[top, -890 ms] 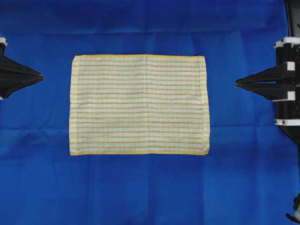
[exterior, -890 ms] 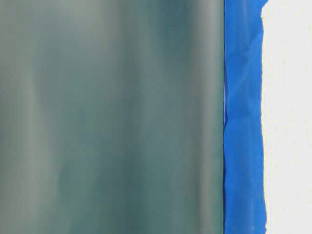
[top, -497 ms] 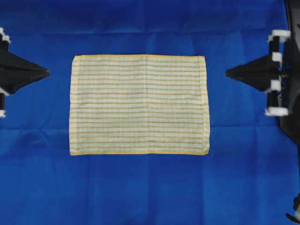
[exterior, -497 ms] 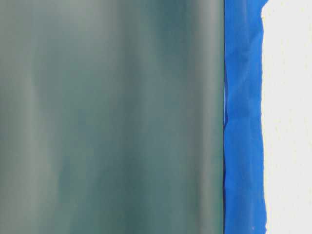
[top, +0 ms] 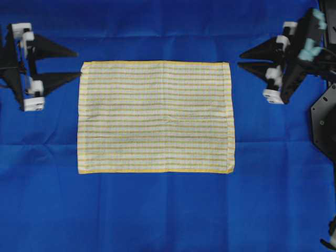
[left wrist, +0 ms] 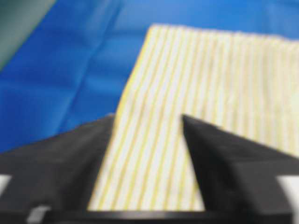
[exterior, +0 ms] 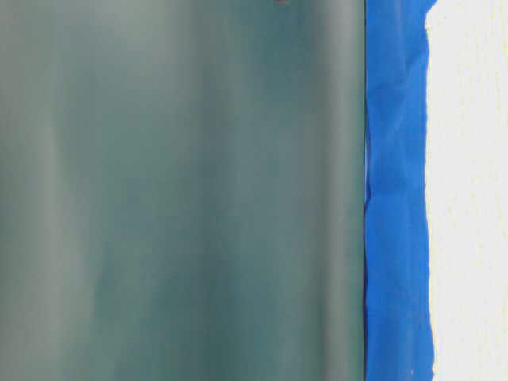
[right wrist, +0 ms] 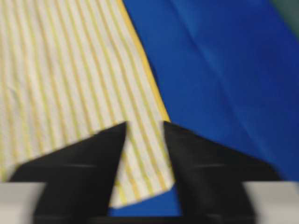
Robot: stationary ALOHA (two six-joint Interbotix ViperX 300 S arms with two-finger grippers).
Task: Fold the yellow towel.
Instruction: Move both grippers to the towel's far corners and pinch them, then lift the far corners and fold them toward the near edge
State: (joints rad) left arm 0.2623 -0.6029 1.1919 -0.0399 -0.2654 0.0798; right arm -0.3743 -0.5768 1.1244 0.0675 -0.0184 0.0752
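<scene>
Clearly the approach is in hand: the yellow towel [top: 155, 117] lies flat mid-frame on the blue cloth [top: 157, 215], unfolded. Left gripper [top: 79, 64] and right gripper [top: 239, 60], both spread and empty, flank its upper corners; next, each probably needs to pinch one.

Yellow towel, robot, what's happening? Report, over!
Left tool open, right tool open, both empty, at the top corners. Yellow towel flat, unfolded on the blue cloth. Nothing in the way.
</scene>
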